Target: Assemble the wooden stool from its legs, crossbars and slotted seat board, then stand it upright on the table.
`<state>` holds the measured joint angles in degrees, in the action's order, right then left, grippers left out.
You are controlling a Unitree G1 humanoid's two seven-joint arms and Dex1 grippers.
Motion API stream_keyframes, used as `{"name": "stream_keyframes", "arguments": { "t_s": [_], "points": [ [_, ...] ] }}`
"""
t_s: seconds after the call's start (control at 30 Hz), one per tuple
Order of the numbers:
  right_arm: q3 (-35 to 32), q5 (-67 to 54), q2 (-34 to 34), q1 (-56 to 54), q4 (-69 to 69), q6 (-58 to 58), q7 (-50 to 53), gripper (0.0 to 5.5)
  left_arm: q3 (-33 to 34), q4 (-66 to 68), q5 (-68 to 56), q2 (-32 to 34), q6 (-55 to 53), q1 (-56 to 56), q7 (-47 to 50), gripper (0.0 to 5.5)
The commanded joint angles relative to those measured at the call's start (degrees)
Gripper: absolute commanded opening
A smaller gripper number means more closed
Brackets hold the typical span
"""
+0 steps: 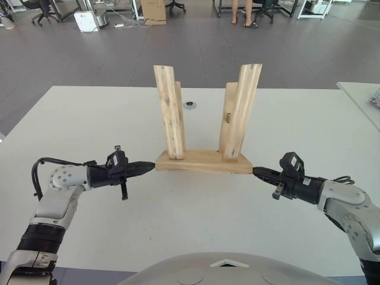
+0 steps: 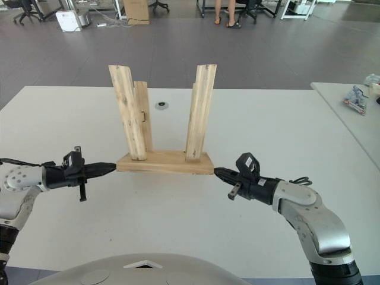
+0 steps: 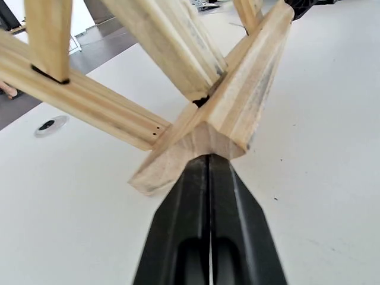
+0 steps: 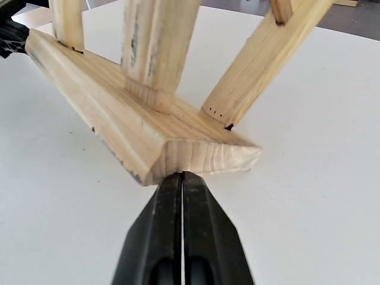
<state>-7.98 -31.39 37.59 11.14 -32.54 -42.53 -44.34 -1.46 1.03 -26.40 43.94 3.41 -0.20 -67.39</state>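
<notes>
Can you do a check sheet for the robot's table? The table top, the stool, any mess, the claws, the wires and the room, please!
Surface: white table, bare in front of the stool.
Job's things: stool is upside down, seat tipped with its front edge off the table, legs pointing up.
Clutter: small round disc on the table behind the stool; packets on a side table.
Grippers: left gripper shut, tip against the seat's left end; right gripper shut, tip against the right end.
Cables: black cable looping by the left arm, off the stool.
Surroundings: grey floor, a box far back.
</notes>
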Motion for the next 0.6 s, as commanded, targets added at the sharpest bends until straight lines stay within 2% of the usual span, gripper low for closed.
{"name": "stream_keyframes", "arguments": {
  "t_s": [0.03, 0.23, 0.37, 0.43, 0.6],
  "points": [
    [2.4, -8.3, -1.7, -6.6, -5.7, -1.4, -2.6, 0.0, -2.6, -11.8, -4.1, -2.6, -3.9, -2.0, -1.2, 0.04],
    [-4.2, -14.0, -2.3, -11.6, -4.3, -6.7, -0.5, 0.0, 1.7, -17.0, -7.7, -2.7, -10.2, -4.2, 0.1, 0.04],
    [-3.8, -16.3, -0.3, -10.4, -4.7, -12.7, -1.2, 0.0, 5.2, -14.5, -8.4, -4.2, -10.9, -5.2, 0.5, 0.04],
    [-2.7, -16.7, 1.9, -8.4, -5.5, -14.3, -3.0, 0.37, 4.4, -13.1, -6.5, -2.1, -12.1, -2.7, -2.3, 0.36],
    [0.9, -7.6, 9.9, -8.4, 0.4, -7.7, -8.5, 1.21, 2.8, -1.9, 2.2, 2.6, -2.7, 1.9, -10.5, 1.27]
  ]
}}
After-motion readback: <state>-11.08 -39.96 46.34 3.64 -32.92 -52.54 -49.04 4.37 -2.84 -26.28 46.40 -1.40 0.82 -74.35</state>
